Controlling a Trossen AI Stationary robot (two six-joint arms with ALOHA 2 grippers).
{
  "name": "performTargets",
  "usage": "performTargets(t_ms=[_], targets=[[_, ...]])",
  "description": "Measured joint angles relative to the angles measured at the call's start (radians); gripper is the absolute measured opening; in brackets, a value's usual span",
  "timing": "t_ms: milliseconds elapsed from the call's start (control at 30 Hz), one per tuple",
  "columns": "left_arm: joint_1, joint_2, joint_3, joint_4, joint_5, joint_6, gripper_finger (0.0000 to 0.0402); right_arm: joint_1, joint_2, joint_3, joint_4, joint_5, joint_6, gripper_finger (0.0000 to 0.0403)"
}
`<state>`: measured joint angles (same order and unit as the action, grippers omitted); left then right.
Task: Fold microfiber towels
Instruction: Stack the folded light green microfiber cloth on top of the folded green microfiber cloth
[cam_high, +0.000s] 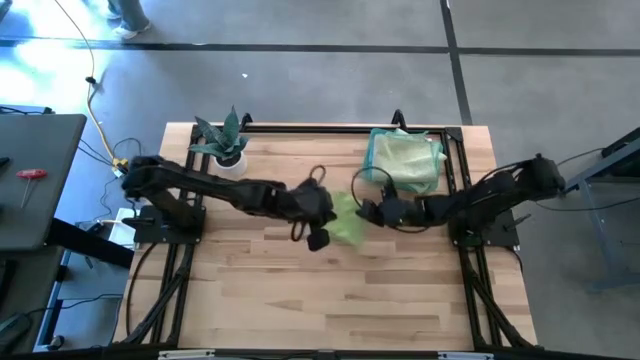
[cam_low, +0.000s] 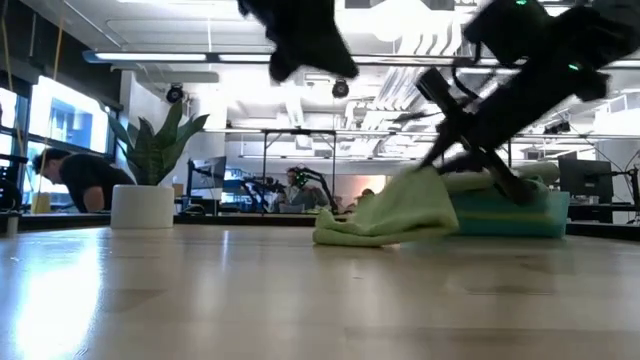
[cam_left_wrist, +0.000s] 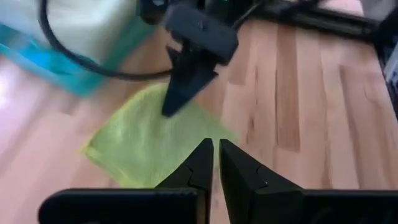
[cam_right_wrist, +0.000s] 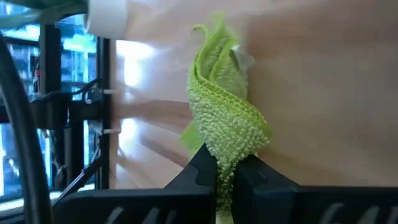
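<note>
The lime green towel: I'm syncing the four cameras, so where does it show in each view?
High view: lime green towel at table centre, between both arms.
Low view: crumpled heap right of centre.
Left wrist view: one end lifted off the wood by the right gripper.
Right wrist view: bunched, pinched in the right gripper.
Shared landmark: the towel stack behind it.

Floor (cam_high: 330, 60): grey concrete with dark seams — sunlit at one corner.
Ceiling (cam_low: 400, 60): long bright strip lights, exposed ducts.
Side table (cam_high: 35, 180): dark — beside the wooden table (cam_high: 330, 300).
Background: desks, monitors, a person (cam_low: 85, 180) bending.
</note>
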<state>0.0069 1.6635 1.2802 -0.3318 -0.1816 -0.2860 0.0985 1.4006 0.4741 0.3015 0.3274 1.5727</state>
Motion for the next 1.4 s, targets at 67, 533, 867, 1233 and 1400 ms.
performTargets(t_ms=[67, 533, 867, 1233, 1400], targets=[[0.009, -0.048, -0.001, -0.014, -0.037, 0.026, 0.0019, -0.047, -0.021, 0.044, -0.063, -0.032, -0.076, 0.0001], [0.103, -0.267, -0.001, -0.07, -0.203, 0.183, 0.0019, -0.476, -0.045, 0.467, -0.654, -0.251, -0.65, 0.0], [0.151, -0.295, 0.0, -0.09, -0.204, 0.243, 0.0019, -0.637, -0.047, 0.758, -1.291, -0.23, -0.897, 0.0], [0.197, -0.296, 0.0, -0.06, -0.204, 0.185, 0.0019, -0.778, -0.047, 0.784, -1.402, -0.18, -1.047, 0.0], [0.199, -0.295, 0.0, -0.058, -0.212, 0.176, 0.0019, -0.84, -0.047, 0.781, -1.445, -0.145, -1.1, 0.0]])
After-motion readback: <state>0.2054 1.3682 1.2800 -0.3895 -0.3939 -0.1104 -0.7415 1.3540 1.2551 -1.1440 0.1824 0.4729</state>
